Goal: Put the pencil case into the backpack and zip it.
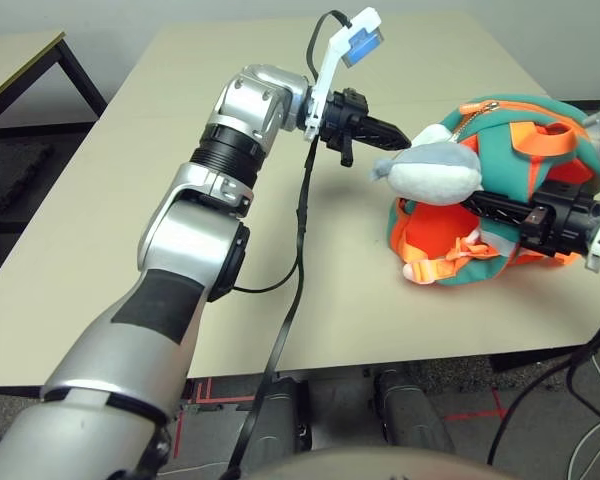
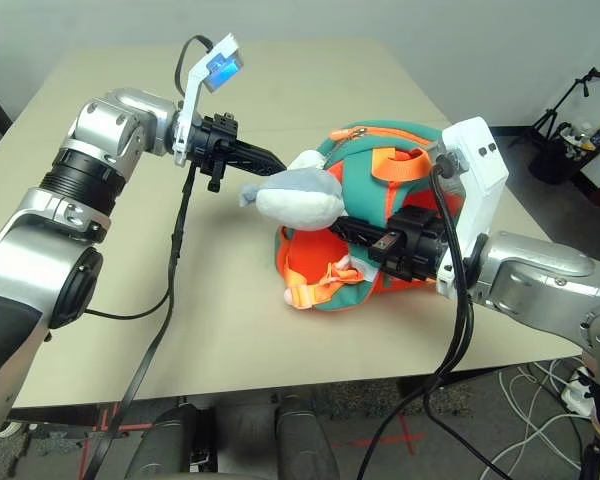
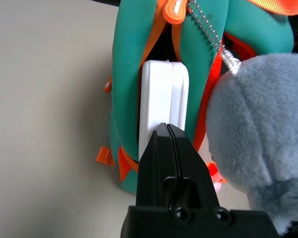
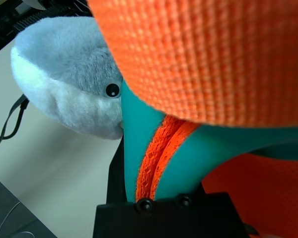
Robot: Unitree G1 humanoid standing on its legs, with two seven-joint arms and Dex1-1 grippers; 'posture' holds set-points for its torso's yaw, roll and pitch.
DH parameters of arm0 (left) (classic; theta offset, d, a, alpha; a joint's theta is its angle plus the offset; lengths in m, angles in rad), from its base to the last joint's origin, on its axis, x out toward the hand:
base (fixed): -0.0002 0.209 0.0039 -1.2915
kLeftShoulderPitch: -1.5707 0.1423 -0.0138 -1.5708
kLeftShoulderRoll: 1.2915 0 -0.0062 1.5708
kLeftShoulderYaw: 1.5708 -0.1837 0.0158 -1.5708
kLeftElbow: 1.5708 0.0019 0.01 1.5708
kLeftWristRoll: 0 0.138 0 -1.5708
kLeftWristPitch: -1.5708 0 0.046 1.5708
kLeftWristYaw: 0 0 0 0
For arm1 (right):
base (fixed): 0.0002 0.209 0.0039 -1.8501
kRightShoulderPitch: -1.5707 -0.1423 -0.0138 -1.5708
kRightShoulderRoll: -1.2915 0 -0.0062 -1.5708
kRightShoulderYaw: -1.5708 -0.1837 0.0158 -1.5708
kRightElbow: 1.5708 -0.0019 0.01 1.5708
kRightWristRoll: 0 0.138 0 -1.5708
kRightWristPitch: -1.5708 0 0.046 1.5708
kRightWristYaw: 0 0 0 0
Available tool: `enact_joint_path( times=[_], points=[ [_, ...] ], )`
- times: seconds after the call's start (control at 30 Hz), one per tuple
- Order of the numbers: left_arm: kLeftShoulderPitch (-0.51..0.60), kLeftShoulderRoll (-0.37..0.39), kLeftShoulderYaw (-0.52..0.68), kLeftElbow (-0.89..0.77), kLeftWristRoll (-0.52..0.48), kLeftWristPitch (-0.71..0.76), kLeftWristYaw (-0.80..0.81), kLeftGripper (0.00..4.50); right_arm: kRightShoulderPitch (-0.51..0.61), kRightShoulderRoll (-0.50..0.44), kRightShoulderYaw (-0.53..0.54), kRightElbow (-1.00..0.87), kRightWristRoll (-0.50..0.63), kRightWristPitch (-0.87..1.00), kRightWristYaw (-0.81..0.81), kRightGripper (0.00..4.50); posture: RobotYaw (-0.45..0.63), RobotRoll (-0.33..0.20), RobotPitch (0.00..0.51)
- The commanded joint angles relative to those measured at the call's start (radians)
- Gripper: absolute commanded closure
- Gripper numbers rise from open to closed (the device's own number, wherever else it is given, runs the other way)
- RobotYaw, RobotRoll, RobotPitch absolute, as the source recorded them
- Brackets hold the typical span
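Observation:
The orange and teal backpack (image 1: 500, 135) lies on the table at the right, its grey-white plush piece (image 1: 435, 170) on the near left side. The white pencil case (image 3: 164, 94) stands partway inside the backpack's open zip slot, one end still sticking out. My left gripper (image 3: 167, 128) is shut, and its tips rest against that exposed end. My right gripper (image 2: 348, 228) reaches under the plush piece and is shut on the backpack's teal edge with orange trim (image 4: 154, 158). An orange zip pull (image 3: 174, 10) sits at the slot's far end.
The beige table (image 1: 130, 200) has bare room to the left of and behind the backpack. A black cable (image 1: 298, 250) hangs from my left wrist across the table. Another table (image 1: 20, 55) stands at the far left, and a tripod stand (image 2: 570, 100) is past the right edge.

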Motion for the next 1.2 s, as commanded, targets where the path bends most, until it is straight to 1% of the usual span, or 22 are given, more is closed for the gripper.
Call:
enact_joint_path(
  times=[0.03, 0.23, 0.5, 0.57, 0.63, 0.77, 0.8, 0.87, 0.97, 1.0, 1.07, 1.2],
  points=[
    [0.01, -0.021, -0.013, 0.019, 0.014, -0.011, -0.004, 4.5, 0.01, -0.004, -0.018, -0.028, 0.025, -0.005, -0.003, 4.35, -0.17, 0.0, 0.108],
    [0.011, -0.079, -0.022, 0.061, 0.036, -0.044, 0.022, 4.5, 0.011, -0.004, -0.019, -0.031, 0.029, -0.006, -0.008, 4.35, -0.19, 0.0, 0.114],
    [0.002, -0.18, -0.017, 0.138, 0.049, -0.08, 0.064, 4.5, 0.005, 0.0, -0.011, -0.032, 0.034, -0.01, -0.014, 4.35, -0.2, 0.0, 0.115],
    [0.006, -0.191, -0.013, 0.152, 0.054, -0.094, 0.072, 4.5, 0.003, 0.001, -0.009, -0.033, 0.034, -0.011, -0.016, 4.35, -0.2, 0.0, 0.113],
    [0.007, -0.186, -0.005, 0.157, 0.058, -0.11, 0.081, 4.5, 0.004, 0.0, -0.01, -0.032, 0.034, -0.01, -0.015, 4.35, -0.19, 0.0, 0.11],
    [-0.01, -0.12, 0.019, 0.12, 0.065, -0.177, 0.09, 4.5, 0.004, -0.002, -0.009, -0.029, 0.03, -0.009, -0.012, 4.35, -0.18, 0.0, 0.106],
    [-0.016, -0.092, 0.036, 0.094, 0.059, -0.203, 0.102, 4.5, 0.004, 0.0, -0.008, -0.029, 0.028, -0.01, -0.012, 4.35, -0.17, 0.0, 0.104],
    [-0.02, -0.031, 0.066, 0.016, 0.042, -0.227, 0.117, 4.5, 0.004, 0.0, -0.009, -0.026, 0.024, -0.01, -0.007, 4.35, -0.16, 0.0, 0.101],
    [0.019, 0.075, 0.059, -0.167, 0.037, -0.209, 0.075, 4.5, 0.002, 0.0, -0.007, -0.016, 0.012, -0.008, 0.008, 4.35, -0.13, 0.0, 0.097],
    [0.042, 0.117, 0.054, -0.252, 0.031, -0.183, 0.055, 4.3, -0.003, 0.001, -0.001, -0.01, 0.003, -0.008, 0.016, 4.35, -0.12, 0.0, 0.095],
    [0.079, 0.178, 0.044, -0.392, 0.014, -0.126, 0.029, 3.88, -0.01, 0.004, 0.006, 0.0, -0.012, -0.007, 0.03, 4.35, -0.1, 0.0, 0.091],
    [0.136, 0.275, 0.026, -0.646, -0.036, 0.004, -0.008, 2.58, -0.034, 0.014, 0.026, 0.023, -0.045, -0.004, 0.058, 4.35, -0.08, 0.0, 0.084]
  ],
)
